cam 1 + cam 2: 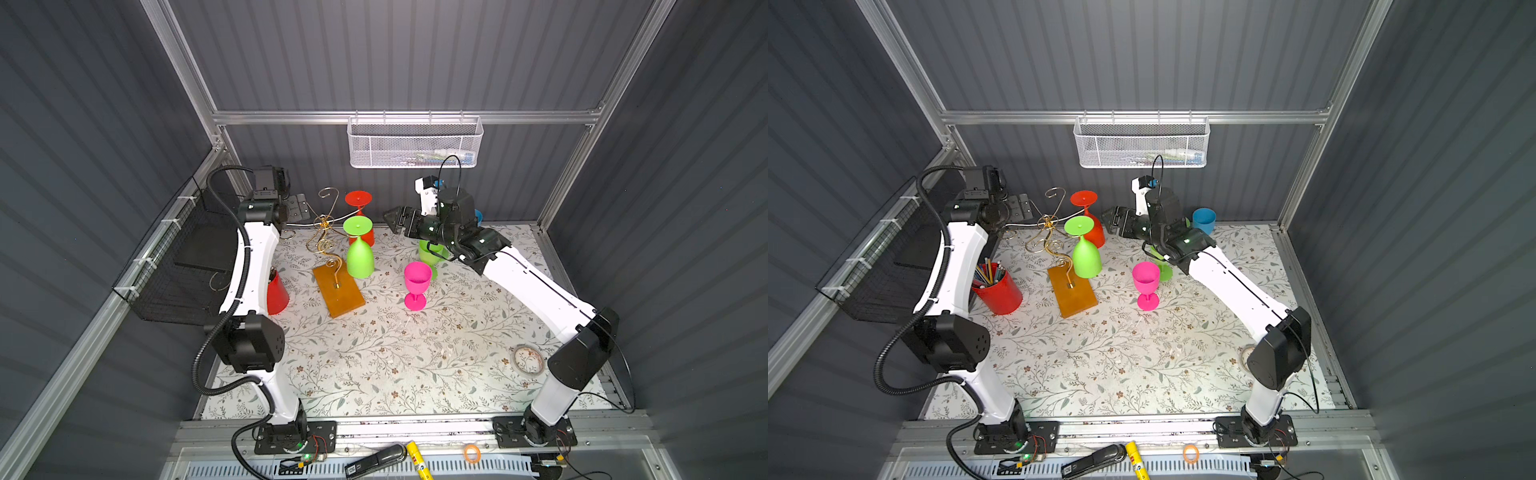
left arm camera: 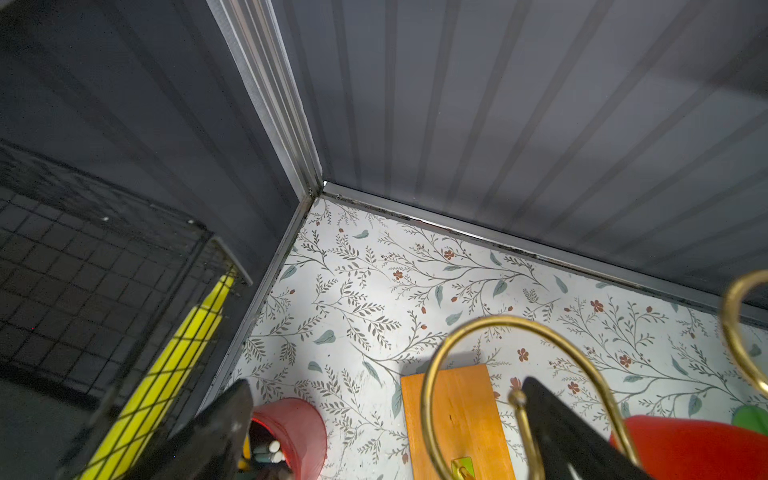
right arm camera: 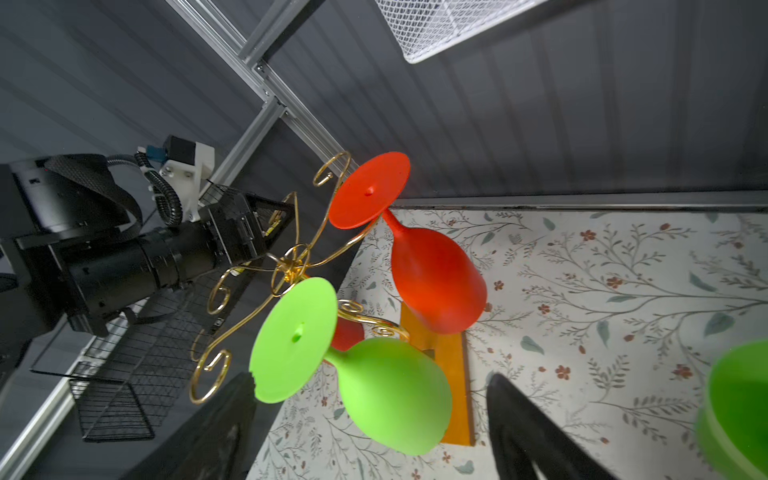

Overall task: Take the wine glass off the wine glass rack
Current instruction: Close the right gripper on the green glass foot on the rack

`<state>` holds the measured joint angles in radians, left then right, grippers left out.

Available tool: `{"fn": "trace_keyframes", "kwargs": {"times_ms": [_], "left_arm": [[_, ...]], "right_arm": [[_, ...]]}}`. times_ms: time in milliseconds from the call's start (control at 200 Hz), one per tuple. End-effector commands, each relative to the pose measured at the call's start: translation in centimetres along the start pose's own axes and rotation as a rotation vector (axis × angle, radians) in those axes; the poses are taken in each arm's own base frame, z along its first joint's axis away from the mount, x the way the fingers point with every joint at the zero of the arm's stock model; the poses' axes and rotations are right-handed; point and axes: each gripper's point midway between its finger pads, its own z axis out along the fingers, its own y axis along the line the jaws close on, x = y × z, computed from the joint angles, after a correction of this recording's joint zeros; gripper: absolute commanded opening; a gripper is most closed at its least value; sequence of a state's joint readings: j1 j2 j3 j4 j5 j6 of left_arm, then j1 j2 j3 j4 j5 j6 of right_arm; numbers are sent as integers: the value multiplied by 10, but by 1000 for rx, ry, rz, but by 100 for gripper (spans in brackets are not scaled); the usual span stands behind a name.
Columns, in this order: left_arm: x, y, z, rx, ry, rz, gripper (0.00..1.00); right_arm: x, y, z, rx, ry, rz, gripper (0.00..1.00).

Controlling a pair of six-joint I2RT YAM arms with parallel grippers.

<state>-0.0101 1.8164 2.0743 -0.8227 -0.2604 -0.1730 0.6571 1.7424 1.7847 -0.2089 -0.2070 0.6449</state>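
The green wine glass (image 1: 360, 258) hangs foot up and bowl down from a scroll arm of the wine glass rack (image 3: 291, 266), just ahead of my right fingers (image 1: 395, 218). From the right wrist camera I see those fingers spread apart and released, with the green bowl framed between them and nothing grasped. The red wine glass (image 3: 432, 278) hangs the same way on the next arm, farther from the right fingers, beyond the green one.

My left fingers (image 2: 216, 432) sit on the opposite side of the rack, also spread wide and released. A gold scroll arm loops through the space between them, and I cannot tell whether its tip touches one of them. The rack's orange wooden base (image 1: 1073, 296) lies below both pairs of fingers on the floral tabletop (image 1: 374, 365).

A pink glass (image 1: 417, 282) stands upright on the tabletop, below the right fingers and back toward that arm's base. The white label on the black stapler (image 1: 380, 457) at the front edge is too small for me to read.
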Motion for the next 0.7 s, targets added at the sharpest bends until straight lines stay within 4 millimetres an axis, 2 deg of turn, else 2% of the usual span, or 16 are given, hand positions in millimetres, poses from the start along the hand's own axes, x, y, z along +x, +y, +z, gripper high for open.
{"fn": "trace_keyframes", "kwargs": {"times_ms": [0, 385, 695], "left_arm": [[-4, 2, -21, 22, -22, -13, 100], [2, -3, -41, 83, -20, -21, 100], [-3, -20, -69, 221, -77, -32, 100]], "right_arm": [[-7, 22, 0, -78, -17, 57, 87], [1, 28, 2, -103, 2, 121, 82], [13, 27, 14, -126, 49, 248, 66]]}}
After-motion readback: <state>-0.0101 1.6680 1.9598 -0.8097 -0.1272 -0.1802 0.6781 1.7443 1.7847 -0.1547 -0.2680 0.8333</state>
